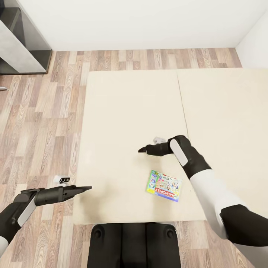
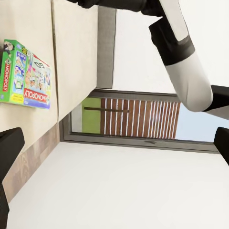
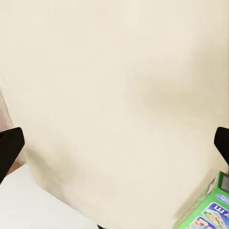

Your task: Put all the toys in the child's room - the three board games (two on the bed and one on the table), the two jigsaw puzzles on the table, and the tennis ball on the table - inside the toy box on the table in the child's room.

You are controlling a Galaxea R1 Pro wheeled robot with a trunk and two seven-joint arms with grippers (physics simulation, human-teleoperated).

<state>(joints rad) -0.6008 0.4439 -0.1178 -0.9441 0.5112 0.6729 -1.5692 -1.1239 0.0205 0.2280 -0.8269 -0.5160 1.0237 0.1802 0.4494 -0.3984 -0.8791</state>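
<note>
Both jaws spread, board game [image 1: 164, 185] near bed [image 1: 111, 111] edge

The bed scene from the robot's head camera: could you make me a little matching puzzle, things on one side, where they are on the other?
Things:
1. board game
2. left gripper
3. right gripper
4. dark cabinet

Places:
A. above the beige mattress, beyond the game
B. far corner by the wall
C. lying flat near the bed's near edge
D. at the bed's side edge, by the wood floor

Pairs: 1-C, 2-D, 3-A, 4-B
</note>
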